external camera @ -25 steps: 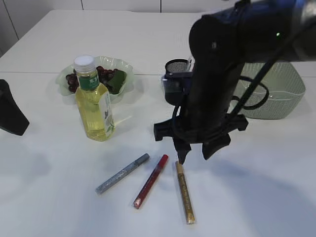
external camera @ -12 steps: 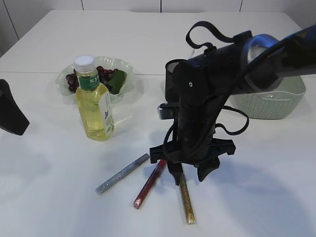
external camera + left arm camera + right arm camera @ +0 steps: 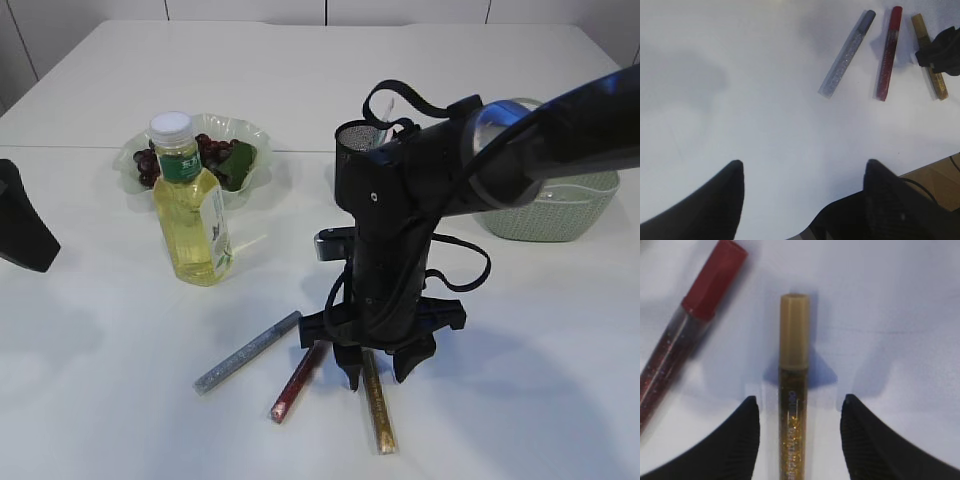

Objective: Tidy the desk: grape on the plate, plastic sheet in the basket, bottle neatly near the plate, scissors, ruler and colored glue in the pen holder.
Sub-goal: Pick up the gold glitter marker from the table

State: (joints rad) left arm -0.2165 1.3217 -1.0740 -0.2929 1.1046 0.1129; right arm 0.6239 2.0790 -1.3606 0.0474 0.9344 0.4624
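White tabletop [image 3: 90, 400] is spread beneath everything; the gold glue pen [image 3: 792, 405] is straddled by the right gripper [image 3: 799, 432], jaws parted, nothing gripped. The left gripper [image 3: 802, 187] is held open, empty.

Desk [image 3: 100, 400]: smooth matt white surface. Gold glue stick [image 3: 792, 405]: clear plastic barrel with glitter fill, matt opaque cap. Red glue stick [image 3: 685, 340] alike, glossy. Right hand [image 3: 799, 435]: matt black ribbed fingers. Bottle [image 3: 190, 215]: glossy clear plastic. Basket [image 3: 560, 205], right edge: woven-look plastic.
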